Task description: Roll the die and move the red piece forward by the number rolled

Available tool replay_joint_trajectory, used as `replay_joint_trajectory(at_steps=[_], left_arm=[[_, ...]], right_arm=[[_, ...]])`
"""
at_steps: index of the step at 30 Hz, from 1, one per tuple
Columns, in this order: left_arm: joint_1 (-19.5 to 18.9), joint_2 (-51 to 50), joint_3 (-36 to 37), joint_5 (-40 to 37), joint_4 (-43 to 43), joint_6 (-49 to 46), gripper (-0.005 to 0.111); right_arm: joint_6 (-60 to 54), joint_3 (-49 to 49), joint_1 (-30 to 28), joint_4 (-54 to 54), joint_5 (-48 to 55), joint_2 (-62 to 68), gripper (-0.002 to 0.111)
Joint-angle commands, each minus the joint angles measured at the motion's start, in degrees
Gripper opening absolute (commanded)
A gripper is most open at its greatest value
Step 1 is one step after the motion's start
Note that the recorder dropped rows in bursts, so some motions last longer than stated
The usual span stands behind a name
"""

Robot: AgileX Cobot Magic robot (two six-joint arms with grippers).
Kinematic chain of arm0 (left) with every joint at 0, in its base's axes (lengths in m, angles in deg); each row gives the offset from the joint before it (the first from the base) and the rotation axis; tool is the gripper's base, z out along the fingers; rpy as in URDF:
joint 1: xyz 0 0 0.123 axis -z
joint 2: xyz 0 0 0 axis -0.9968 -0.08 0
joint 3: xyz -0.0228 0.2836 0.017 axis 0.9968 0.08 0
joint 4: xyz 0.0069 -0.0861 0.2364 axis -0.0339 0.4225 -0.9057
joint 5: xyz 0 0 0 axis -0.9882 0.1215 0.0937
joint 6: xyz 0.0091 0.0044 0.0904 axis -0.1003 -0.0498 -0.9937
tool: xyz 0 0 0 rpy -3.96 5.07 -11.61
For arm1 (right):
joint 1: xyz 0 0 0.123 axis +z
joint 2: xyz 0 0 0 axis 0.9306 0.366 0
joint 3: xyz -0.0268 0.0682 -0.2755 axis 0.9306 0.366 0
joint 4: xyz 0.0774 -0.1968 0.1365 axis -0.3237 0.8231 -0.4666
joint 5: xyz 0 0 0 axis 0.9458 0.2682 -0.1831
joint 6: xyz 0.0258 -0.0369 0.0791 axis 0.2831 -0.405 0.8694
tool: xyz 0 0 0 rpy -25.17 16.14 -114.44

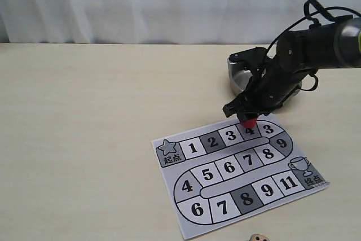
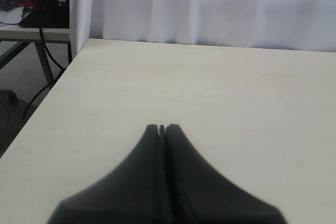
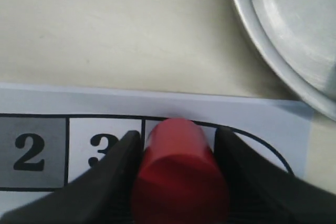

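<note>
1. R gripper (image 1: 248,117) clamps red piece (image 1: 247,121) at sq 4, top row of board (image 1: 225,190).
2. Die (image 1: 258,237) lies on table, 6 o'clock from piece, past board edge.
3. L gripper (image 2: 163,128): fingers pressed together, nothing between.

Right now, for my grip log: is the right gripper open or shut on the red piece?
Shut on the red piece: the right gripper's fingers press both its sides.

The board (image 1: 225,167) lies on the table (image 1: 84,139), right of centre, with the red piece (image 1: 248,120) on its far row. A dish (image 1: 237,80) sits behind the board; the die (image 1: 259,237) lies just off its near edge.
</note>
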Motion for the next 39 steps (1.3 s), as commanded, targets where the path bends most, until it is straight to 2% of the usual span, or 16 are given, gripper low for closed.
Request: replay_joint_trajectory(at_steps=[1, 5, 15, 18, 25, 27, 30, 36, 37, 39], left_arm=[[0.4, 0.0, -0.4, 0.7, 0.0, 0.0, 0.000], [0.4, 0.0, -0.4, 0.7, 0.0, 0.0, 0.000], [0.4, 0.0, -0.4, 0.7, 0.0, 0.0, 0.000], [0.4, 0.0, -0.4, 0.7, 0.0, 0.0, 0.000], [0.4, 0.0, -0.4, 0.7, 0.0, 0.0, 0.000], [0.4, 0.0, -0.4, 0.7, 0.0, 0.0, 0.000], [0.4, 0.0, -0.4, 0.7, 0.0, 0.0, 0.000], [0.4, 0.0, -0.4, 0.7, 0.0, 0.0, 0.000], [0.4, 0.0, -0.4, 0.7, 0.0, 0.0, 0.000], [0.4, 0.0, -0.4, 0.7, 0.0, 0.0, 0.000]], right_arm=[[0.3, 0.1, -0.3, 0.1, 0.5, 2.5, 0.004], [0.7, 0.1, -0.3, 0.1, 1.1, 1.8, 0.014], [1.9, -0.3, -0.3, -0.4, 0.8, 1.0, 0.063], [1.9, -0.3, -0.3, -0.5, 0.3, -0.6, 0.068], [4.3, -0.3, -0.6, 0.2, 1.5, -5.7, 0.066], [5.8, -0.3, -1.5, 1.0, 2.7, -7.5, 0.062], [9.3, -0.3, -4.3, 1.6, 3.3, -9.8, 0.046], [6.9, -0.3, -12.9, 1.6, 4.5, -12.3, 0.010], [6.0, -0.3, -14.1, 1.6, 4.8, -12.4, 0.006], [3.4, -0.3, -16.8, 1.6, 5.6, -12.4, 0.004]])
